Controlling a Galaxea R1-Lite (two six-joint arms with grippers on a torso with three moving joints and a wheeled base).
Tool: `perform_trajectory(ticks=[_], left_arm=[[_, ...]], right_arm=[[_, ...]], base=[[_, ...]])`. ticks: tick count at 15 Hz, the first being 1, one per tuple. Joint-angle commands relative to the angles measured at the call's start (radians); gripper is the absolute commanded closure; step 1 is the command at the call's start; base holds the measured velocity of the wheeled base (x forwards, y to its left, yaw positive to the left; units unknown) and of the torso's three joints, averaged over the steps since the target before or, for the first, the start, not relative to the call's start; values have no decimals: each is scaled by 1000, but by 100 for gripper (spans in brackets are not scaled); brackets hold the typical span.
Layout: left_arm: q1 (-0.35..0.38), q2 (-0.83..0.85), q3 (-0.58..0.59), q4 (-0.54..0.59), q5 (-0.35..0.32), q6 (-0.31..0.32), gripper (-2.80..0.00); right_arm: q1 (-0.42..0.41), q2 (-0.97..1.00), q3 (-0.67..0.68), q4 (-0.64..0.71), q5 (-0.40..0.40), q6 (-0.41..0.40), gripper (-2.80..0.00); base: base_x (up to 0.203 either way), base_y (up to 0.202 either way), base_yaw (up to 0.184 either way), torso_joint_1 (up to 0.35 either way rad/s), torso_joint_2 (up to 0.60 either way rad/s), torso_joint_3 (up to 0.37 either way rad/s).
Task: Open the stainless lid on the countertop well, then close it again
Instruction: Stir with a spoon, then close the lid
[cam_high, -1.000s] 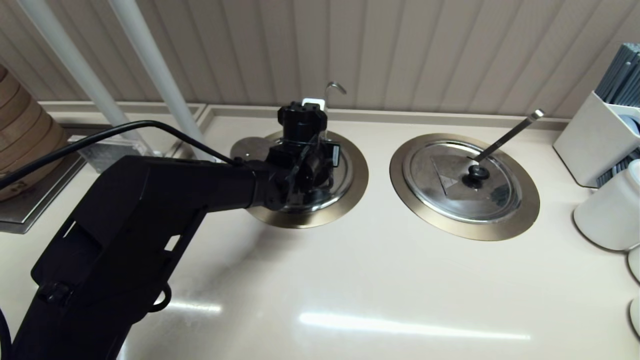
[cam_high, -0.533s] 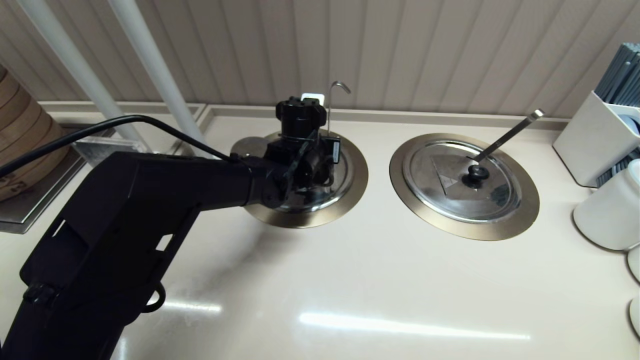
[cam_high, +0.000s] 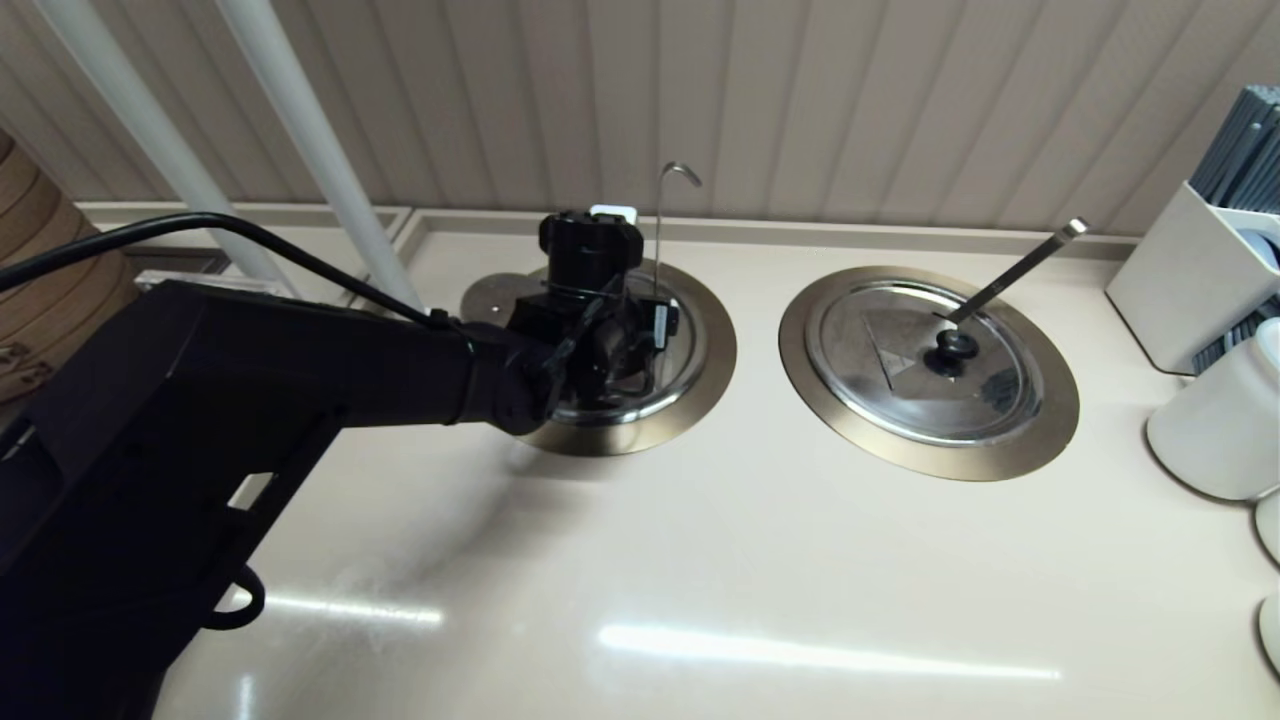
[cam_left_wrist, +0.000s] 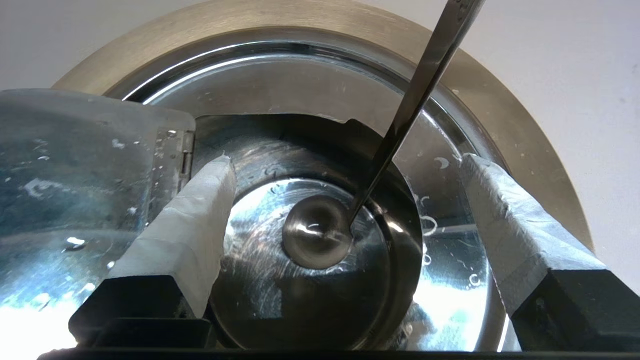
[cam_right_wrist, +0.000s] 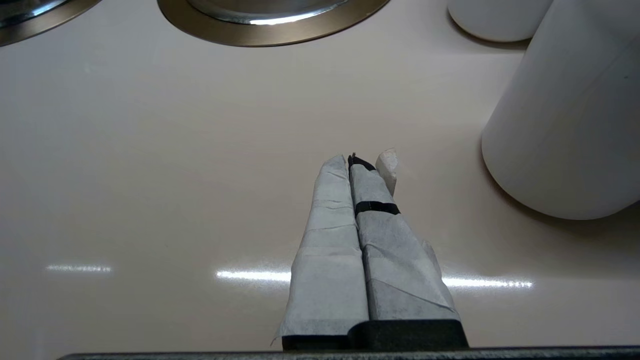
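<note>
The left pincer (cam_left_wrist: 345, 200) stood spread above the open well (cam_left_wrist: 505, 130), ladle (cam_left_wrist: 320, 235) below it; the stainless lid (cam_high: 495, 297), beside it, awaited replacing.

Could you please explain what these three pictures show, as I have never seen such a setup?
This is a two-armed robot at a countertop. The wide picture comes from its head camera; the other two come from cameras on each wrist. The left tool hangs open over the well, which is uncovered: a ladle rests inside. It holds nothing. The stainless lid seems to lie just left of the well, partly hidden by the arm. The right tool is shut and idle above the countertop, near a white container. A second well to the right is covered by a second lid.
</note>
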Motion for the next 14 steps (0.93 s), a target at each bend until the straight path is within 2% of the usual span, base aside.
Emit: perform_trajectory(ticks=[1, 3, 6, 8, 11, 14], left_arm=[[0, -64, 48, -2, 5, -25, -280], [0, -95, 110, -2, 5, -71, -280], [19, -226, 242, -3, 2, -155, -280], [68, -337, 348, -4, -6, -229, -280], [186, -456, 483, -26, -10, -332, -280], [203, -517, 577, -93, -13, -394, -280]], right_arm=[[0, 0, 5, 0, 0, 0, 0], [0, 0, 5, 0, 0, 0, 0], [0, 0, 5, 0, 0, 0, 0], [0, 0, 5, 0, 0, 0, 0], [0, 0, 5, 0, 0, 0, 0], [0, 0, 5, 0, 0, 0, 0]], base=[[0, 0, 0, 0, 0, 0], [0, 0, 0, 0, 0, 0], [0, 0, 0, 0, 0, 0], [0, 0, 0, 0, 0, 0], [0, 0, 0, 0, 0, 0], [0, 0, 0, 0, 0, 0]])
